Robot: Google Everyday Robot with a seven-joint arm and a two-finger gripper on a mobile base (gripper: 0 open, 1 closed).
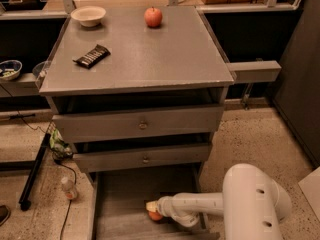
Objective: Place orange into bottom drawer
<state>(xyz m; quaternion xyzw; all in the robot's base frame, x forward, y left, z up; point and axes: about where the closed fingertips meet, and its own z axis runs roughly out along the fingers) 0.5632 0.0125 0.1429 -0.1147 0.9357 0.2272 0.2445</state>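
Note:
The bottom drawer [120, 194] is pulled open at the foot of the grey cabinet, its plain grey floor showing. My gripper [152, 208] reaches in from the right, low over the drawer's front part. It is shut on the orange [156, 215], which shows as a small orange patch under the fingertips, just above or on the drawer floor. My white arm [210, 204] hides the right side of the drawer.
On the cabinet top lie a red apple [153, 17], a white bowl [88, 15] and a dark snack bar [91, 56]. The two upper drawers [142, 125] are nearly closed. A small bottle [68, 188] and cables lie on the floor at left.

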